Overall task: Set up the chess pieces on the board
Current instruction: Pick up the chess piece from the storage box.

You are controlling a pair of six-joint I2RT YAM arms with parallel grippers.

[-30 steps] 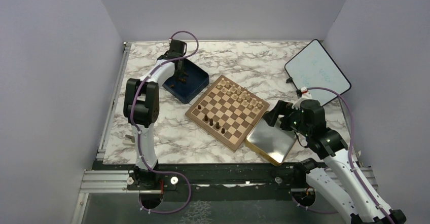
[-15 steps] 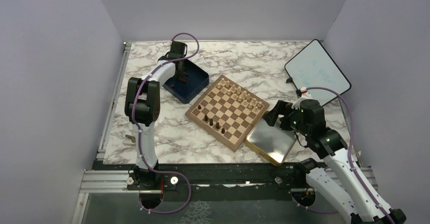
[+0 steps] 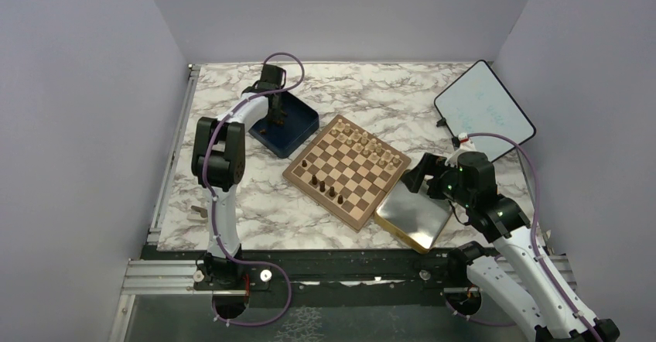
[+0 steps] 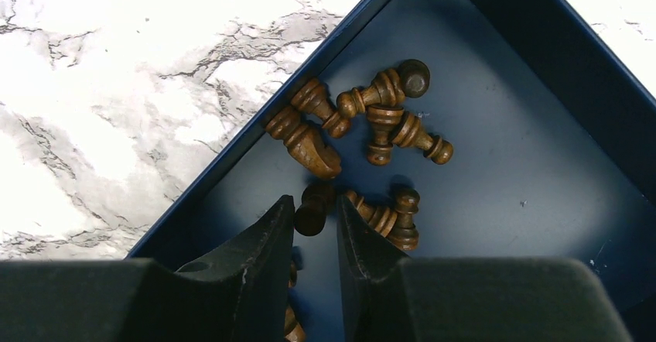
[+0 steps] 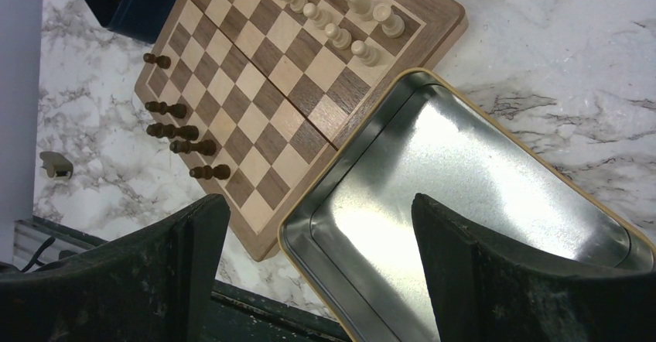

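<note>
The board (image 3: 356, 179) lies mid-table, with several dark chess pieces (image 3: 322, 186) standing along its near-left edge; they also show in the right wrist view (image 5: 174, 131). More dark chess pieces (image 4: 383, 117) lie tumbled in a corner of the dark blue box (image 4: 503, 179). My left gripper (image 4: 316, 203) reaches down into that box (image 3: 298, 125). Its jaws are narrowed around one lying piece (image 4: 313, 212), which touches the left finger, while a thin slit still shows at the right finger. My right gripper (image 5: 321, 203) hangs wide open over the metal tray (image 5: 464, 172), holding nothing.
Pale beige pieces (image 3: 371, 145) line the board's far-right edge. The gold-rimmed tray (image 3: 414, 217) touches the board's near-right side. A whiteboard (image 3: 483, 110) lies at the back right. A small grey object (image 3: 199, 211) sits near the left table edge.
The left jaws have drawn closer together around the piece in the blue box. The right arm has not moved.
</note>
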